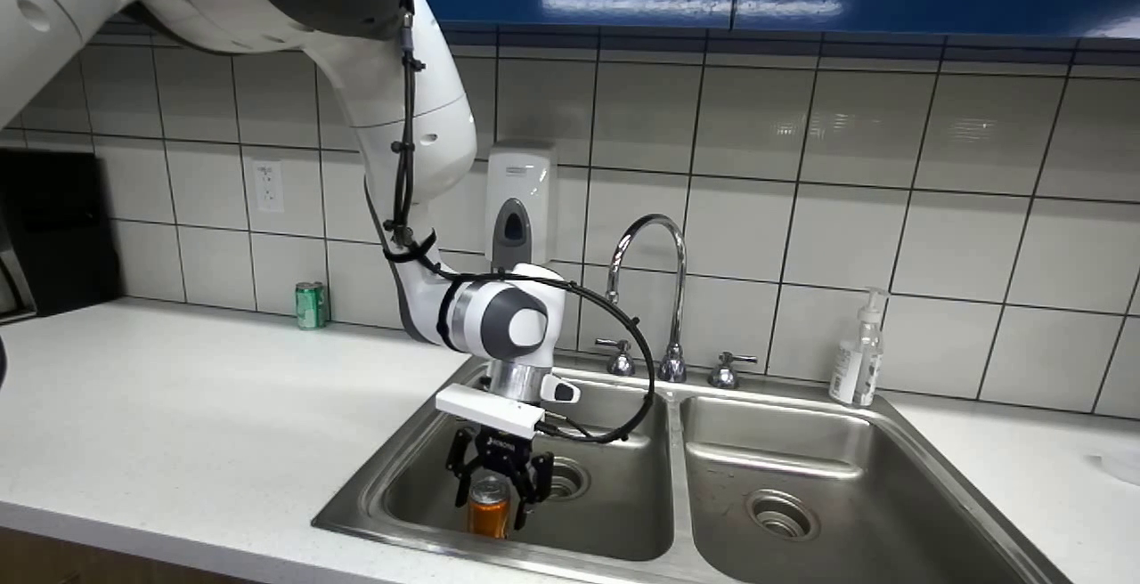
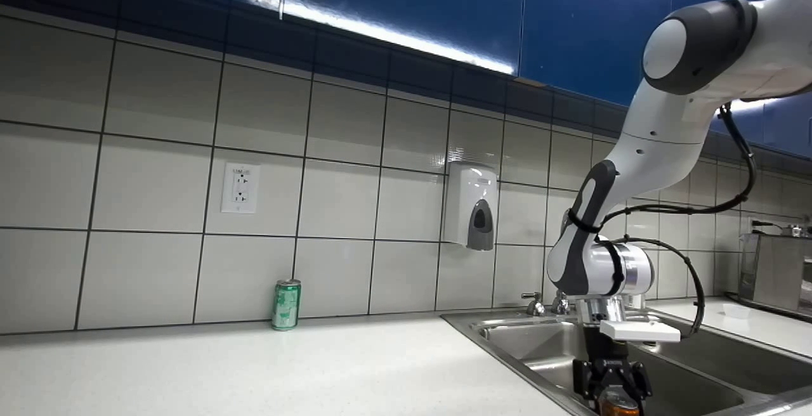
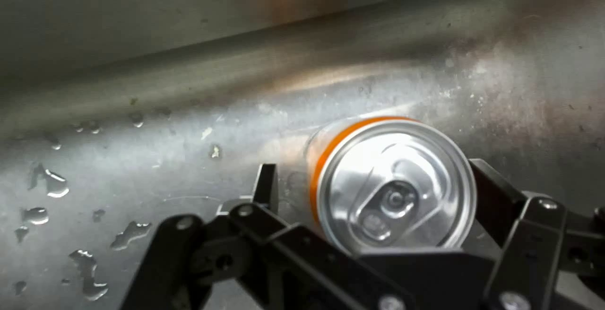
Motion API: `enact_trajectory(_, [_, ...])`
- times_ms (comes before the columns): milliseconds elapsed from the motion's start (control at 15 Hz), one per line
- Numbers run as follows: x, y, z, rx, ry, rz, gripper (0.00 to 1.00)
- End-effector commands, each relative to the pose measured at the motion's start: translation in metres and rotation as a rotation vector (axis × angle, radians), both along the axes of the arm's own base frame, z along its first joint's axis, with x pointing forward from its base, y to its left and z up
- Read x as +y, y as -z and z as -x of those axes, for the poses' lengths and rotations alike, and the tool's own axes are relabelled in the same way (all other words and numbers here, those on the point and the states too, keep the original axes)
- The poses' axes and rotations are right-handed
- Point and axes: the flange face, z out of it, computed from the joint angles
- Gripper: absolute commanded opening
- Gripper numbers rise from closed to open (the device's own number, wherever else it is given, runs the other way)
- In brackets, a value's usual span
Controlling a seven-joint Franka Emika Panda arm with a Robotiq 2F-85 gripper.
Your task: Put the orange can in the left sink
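Note:
The orange can (image 1: 488, 520) appears upright in the left sink (image 1: 614, 513), near its front wall. In an exterior view only its upper part (image 2: 618, 408) shows at the bottom edge. In the wrist view its silvery top (image 3: 397, 187) faces the camera, with an orange rim at its left. My gripper (image 1: 492, 513) reaches down into the left sink over the can. In the wrist view the fingers (image 3: 371, 177) are spread on either side of the can. A gap shows between the left finger and the can. The right finger is close beside it; contact cannot be told.
The faucet (image 1: 677, 299) and its handles stand behind the sink. The right basin (image 1: 837, 450) lies beyond a divider. A soap bottle (image 1: 859, 361) stands at the back right. A green can (image 1: 311, 305) stands by the wall. A dispenser (image 1: 519, 201) hangs on the tiles.

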Motion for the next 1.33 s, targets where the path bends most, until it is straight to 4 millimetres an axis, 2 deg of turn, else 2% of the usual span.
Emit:
enact_trajectory(0, [0.002, -0.024, -0.007, -0.042, -0.034, 0.011, 1.0])
enact_trajectory(600, [0.02, -0.084, -0.02, -0.14, -0.088, 0.057, 1.0])
enact_trajectory(933, [0.048, -0.119, -0.019, -0.203, -0.167, 0.09, 1.0])
enact_trajectory(1267, [0.083, -0.146, -0.007, -0.253, -0.244, 0.112, 1.0])
